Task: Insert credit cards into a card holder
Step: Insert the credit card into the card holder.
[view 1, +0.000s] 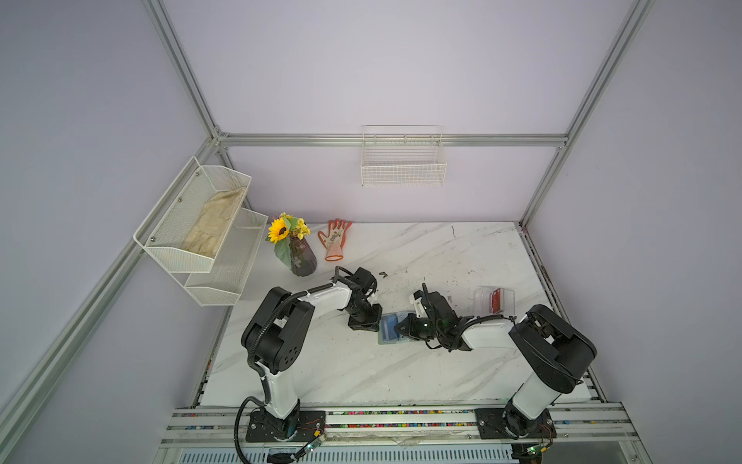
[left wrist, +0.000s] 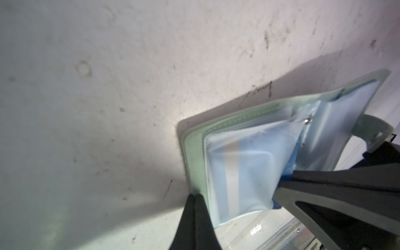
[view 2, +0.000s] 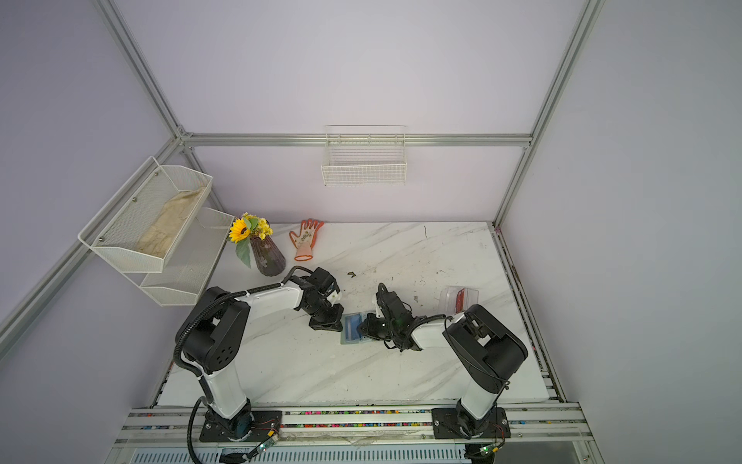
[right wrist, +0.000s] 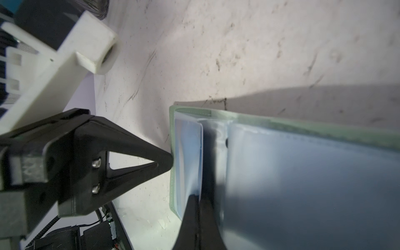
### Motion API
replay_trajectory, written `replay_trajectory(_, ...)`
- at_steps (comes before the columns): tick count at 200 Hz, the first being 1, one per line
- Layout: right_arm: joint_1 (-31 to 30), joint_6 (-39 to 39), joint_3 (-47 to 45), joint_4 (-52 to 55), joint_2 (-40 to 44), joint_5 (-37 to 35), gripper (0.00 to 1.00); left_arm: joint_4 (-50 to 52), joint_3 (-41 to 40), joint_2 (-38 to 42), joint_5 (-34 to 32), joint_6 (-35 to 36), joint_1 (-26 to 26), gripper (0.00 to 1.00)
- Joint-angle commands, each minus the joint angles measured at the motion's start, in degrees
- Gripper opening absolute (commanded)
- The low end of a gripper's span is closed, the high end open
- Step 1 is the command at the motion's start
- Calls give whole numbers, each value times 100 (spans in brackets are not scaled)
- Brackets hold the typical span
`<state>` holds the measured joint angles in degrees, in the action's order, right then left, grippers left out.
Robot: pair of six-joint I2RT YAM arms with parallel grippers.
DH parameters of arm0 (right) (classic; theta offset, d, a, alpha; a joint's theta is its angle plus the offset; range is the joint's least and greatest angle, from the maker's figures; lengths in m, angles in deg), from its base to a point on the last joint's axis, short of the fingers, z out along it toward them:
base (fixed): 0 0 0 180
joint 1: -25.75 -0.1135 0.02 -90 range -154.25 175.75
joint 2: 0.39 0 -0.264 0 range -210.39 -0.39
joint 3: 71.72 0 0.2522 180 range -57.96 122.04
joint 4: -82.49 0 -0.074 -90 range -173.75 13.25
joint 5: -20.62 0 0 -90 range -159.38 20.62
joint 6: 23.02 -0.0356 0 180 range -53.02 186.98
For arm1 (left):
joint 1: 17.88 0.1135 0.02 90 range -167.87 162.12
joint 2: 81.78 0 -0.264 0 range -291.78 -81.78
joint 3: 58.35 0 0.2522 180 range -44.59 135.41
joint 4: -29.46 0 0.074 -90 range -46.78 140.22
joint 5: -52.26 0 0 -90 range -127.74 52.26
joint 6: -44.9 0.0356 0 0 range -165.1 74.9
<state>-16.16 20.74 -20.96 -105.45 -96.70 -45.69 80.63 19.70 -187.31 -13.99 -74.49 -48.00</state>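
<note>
The sage-green card holder (view 1: 386,340) (view 2: 350,341) lies open on the marble table, its clear sleeves up (left wrist: 249,164) (right wrist: 303,173). A blue credit card (view 1: 388,326) (view 2: 353,324) sits mostly inside one sleeve, and a strip of it shows at the sleeve's mouth (left wrist: 291,164). My right gripper (right wrist: 198,195) (view 1: 398,327) is shut on that card's outer edge. From the other side, my left gripper (left wrist: 194,195) (right wrist: 170,161) is shut, and its tip presses on the holder's green border. A red credit card (view 1: 496,300) stands in a clear acrylic box (view 1: 482,299) to the right.
A dark vase with a sunflower (view 1: 301,257) and an orange glove (view 1: 335,239) are at the back left of the table. A white mesh shelf (view 1: 200,229) hangs on the left wall. A wire basket (view 1: 402,160) hangs on the back wall.
</note>
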Motion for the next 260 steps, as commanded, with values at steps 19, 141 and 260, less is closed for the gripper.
replay_trajectory(19,-117,157,129,1439,107,-520,13,-208,102,10,148,21,-10,0)
replay_trajectory(141,-124,507,502,2391,664,-775,37,-208,130,-45,193,12,-11,0)
replay_trajectory(260,-124,958,1051,4058,1251,-2459,47,-138,696,158,541,-6,-170,0)
